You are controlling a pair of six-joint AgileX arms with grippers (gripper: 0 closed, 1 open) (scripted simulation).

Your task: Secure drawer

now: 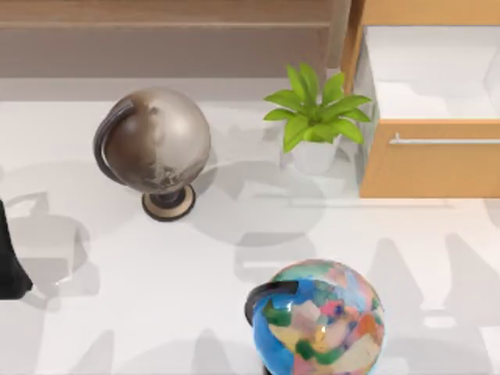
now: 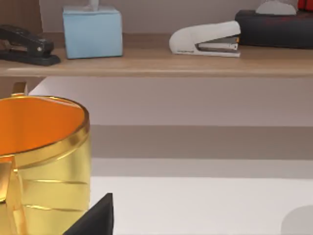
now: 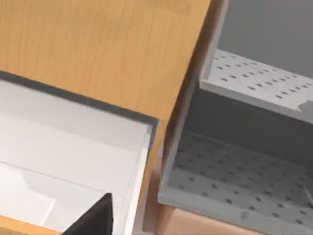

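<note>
The drawer (image 1: pixel 428 117) stands pulled out at the far right of the surface (image 1: pixel 156 312) in the top view, its white inner walls exposed and its orange-brown front panel facing the near side, with the thin silver bar handle (image 1: pixel 445 141) running across the panel's upper part. Its right end runs past the edge of the picture. In the right wrist view the drawer's white inside (image 3: pixel 68 147) lies below a wooden panel (image 3: pixel 98 49), and beside the drawer are grey perforated shelves (image 3: pixel 244 171). Before the drawer's front panel the surface lies bare, with room to move.

Left of the drawer, well apart, stands a grey globe (image 1: pixel 156 141) on a round foot. Nearer than the drawer, at the near edge, sits a many-coloured globe (image 1: pixel 320 316), cut by the picture's border. A small potted plant (image 1: pixel 314 117) in a white pot stands just beside the drawer's left edge, its leaves reaching toward the drawer's corner. Far left of the drawer, a dark part of the left arm (image 1: pixel 9 258) sits at the surface's left edge.

The left wrist view shows a golden cup (image 2: pixel 46 161) with an orange inside, close by, and behind it a long wooden ledge (image 2: pixel 161 61) bearing a black stapler (image 2: pixel 27 45), a blue box (image 2: pixel 92 32), a white stapler (image 2: pixel 205 39) and a dark case (image 2: pixel 274 28).

Whether either gripper is released or clenched cannot be told.
</note>
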